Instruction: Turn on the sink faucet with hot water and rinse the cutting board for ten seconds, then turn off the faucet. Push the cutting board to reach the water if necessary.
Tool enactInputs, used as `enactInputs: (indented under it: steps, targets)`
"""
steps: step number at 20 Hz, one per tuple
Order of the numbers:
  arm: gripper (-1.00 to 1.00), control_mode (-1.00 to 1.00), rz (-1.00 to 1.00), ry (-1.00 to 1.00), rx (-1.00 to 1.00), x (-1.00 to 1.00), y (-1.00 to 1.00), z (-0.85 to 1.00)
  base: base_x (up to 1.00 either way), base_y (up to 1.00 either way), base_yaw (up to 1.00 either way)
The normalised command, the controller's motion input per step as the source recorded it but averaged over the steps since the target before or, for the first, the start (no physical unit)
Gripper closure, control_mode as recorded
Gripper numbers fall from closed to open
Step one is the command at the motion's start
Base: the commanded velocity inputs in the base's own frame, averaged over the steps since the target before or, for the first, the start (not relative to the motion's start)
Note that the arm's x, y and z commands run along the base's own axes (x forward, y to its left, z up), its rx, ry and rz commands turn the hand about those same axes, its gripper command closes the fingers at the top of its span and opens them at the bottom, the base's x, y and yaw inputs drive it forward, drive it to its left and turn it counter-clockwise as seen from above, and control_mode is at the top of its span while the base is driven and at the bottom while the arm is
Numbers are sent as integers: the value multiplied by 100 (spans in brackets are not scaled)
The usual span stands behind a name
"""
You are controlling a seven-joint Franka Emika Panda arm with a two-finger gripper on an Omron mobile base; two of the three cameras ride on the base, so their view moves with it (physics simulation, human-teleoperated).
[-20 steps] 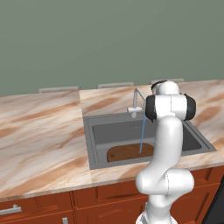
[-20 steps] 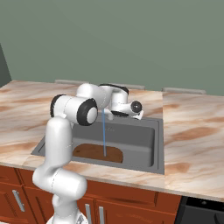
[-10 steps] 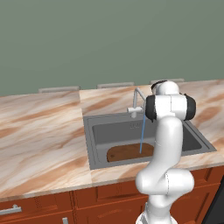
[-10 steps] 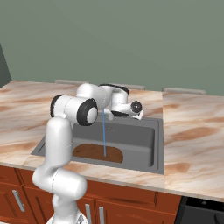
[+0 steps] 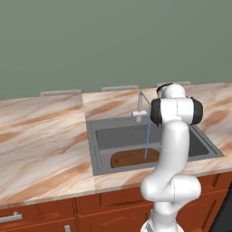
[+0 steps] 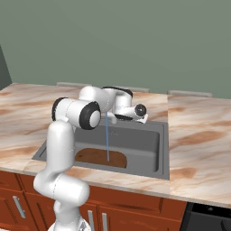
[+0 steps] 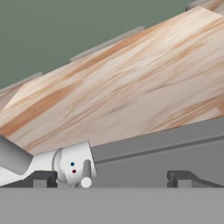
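Setting: marbled tan counter (image 5: 45,145) under a plain green wall, with the sink (image 5: 102,136) set into it as the landmark for these notes.
Change: none visible; base views from a second ago match now in arm pose, stream and board. EARLIER counts as a match.
Sink faucet (image 5: 141,108): on the sink's back rim, spout angled out over the basin; in the hand view its valve body with red and blue dots and short lever (image 7: 75,168) sits close in front of the fingers.
Water (image 5: 147,138): thin blue stream falling straight from the spout tip into the basin, so the tap is on.
Cutting board (image 5: 133,157): flat on the sink floor toward the front wall; the stream lands on its right part, no push looks needed.
Gripper (image 6: 140,113): jaws spread wide, grasping nothing, hanging above the sink's back rim just beside the faucet.
Meaning: judged a rinse-and-wait phase; the hand waits near the lever for shut-off.
Unclear: hot or cold setting cannot be read.
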Motion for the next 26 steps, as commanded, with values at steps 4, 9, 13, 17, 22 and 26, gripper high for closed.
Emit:
enactInputs:
  steps: [4,9,13,17,22,26]
  targets:
    - [-100,-100,0,0,0,0,0,0,0,0,0]
    - [-100,-100,0,0,0,0,0,0,0,0,0]
    - [-100,-100,0,0,0,0,0,0,0,0,0]
    - [-100,-100,0,0,0,0,0,0,0,0,0]
    - [-100,-100,0,0,0,0,0,0,0,0,0]
    - [-100,-100,0,0,0,0,0,0,0,0,0]
